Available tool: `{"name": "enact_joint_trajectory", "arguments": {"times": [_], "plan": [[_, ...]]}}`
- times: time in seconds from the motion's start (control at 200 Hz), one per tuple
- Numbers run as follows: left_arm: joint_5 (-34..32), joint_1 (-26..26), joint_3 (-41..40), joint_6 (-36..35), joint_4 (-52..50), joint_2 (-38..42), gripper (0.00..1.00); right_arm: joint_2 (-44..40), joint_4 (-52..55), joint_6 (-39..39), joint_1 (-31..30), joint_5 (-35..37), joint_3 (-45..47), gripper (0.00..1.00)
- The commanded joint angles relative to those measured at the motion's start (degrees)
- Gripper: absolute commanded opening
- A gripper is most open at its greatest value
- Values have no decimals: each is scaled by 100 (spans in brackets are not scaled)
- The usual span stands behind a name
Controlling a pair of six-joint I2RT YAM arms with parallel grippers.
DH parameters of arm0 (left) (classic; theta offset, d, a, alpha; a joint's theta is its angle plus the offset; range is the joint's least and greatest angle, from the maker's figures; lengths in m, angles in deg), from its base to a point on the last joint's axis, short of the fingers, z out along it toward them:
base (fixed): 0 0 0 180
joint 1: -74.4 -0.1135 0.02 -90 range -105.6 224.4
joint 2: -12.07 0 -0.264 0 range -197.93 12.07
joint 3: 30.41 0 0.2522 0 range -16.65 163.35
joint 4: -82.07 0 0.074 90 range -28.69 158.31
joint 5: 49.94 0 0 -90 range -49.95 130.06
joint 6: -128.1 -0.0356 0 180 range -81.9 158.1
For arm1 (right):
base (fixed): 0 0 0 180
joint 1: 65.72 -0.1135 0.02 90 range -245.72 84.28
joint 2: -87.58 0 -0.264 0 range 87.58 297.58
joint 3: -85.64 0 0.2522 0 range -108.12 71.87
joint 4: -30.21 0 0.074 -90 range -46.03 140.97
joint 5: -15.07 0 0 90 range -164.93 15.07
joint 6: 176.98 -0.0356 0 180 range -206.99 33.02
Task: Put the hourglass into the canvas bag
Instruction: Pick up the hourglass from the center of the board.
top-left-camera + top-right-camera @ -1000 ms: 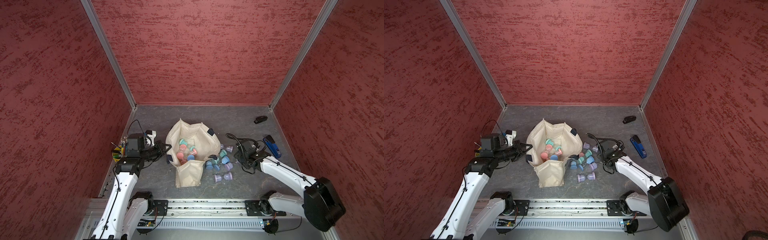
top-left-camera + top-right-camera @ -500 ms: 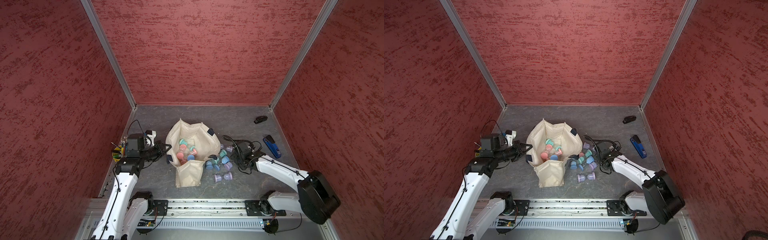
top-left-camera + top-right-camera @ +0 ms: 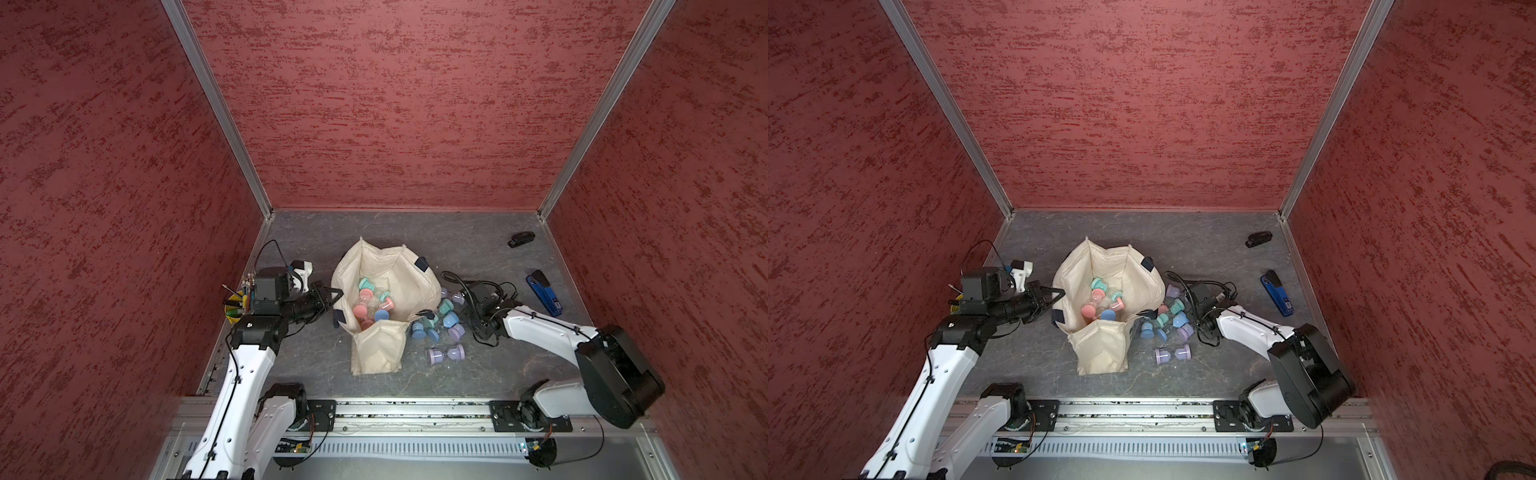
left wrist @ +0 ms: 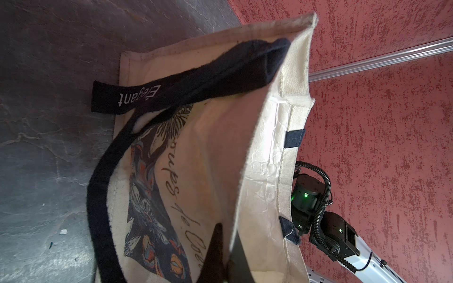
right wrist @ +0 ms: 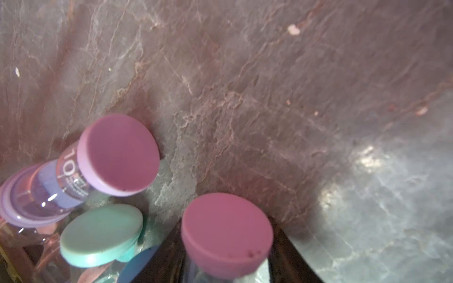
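One canvas bag (image 3: 415, 282) at mid-floor, mouth open upward, pocket panel (image 3: 378, 351) flopped out toward the near side. Three navy strap tabs (image 3: 422, 264) on its rim in both top views. One navy strap (image 4: 171, 80) with white lettering down its outer face in the left wrist view. Inside, bagged hourglasses (image 3: 365, 297) with teal, pink and blue caps, piled too close for a sure count.

Just right of the bag, a heap of hourglasses (image 3: 446, 309) in purple, teal and blue, touching one another, number unclear. One lone purple hourglass (image 3: 445, 354) on its side, apart from the heap, nearer.

Two arms. Left gripper (image 3: 334, 296) closed tight on the bag's left rim, cloth pinched between the jaws. Right gripper (image 5: 226, 221) at the right side of the heap, drawn in on a purple-capped hourglass (image 5: 228, 240), dark fingers (image 5: 291, 259) against both its sides. That one outside the bag; lifted or resting, cannot tell.

One blue stapler (image 3: 544, 293) near the right wall. One small black object (image 3: 520, 240) in the far right corner. One yellow cup of pens (image 3: 232, 311) against the left wall, just left of the left wrist.

Bare grey floor (image 3: 415, 232) from the bag's far rim to the far wall. Another bare strip between the pocket panel and the near rail (image 3: 415, 409). Little room on the left, with arm, cup and wall close together.
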Motion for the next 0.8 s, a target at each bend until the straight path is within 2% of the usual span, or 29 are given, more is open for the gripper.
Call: {"name": "enact_joint_trajectory", "arguments": {"times": [0.0,0.346,0.606,0.797], "plan": [[50,-30,-8,-132,43,-11,0,31,44,77,124,235,-58,47],[59,-47,-22,-127,50,-22,0,-296,129,303,262,436,-31,23],[68,-48,-33,-115,38,36,0,-1028,428,668,259,809,-387,18],[77,-49,-97,-104,71,42,0,-1517,1018,1045,258,1141,-1005,16]]}}
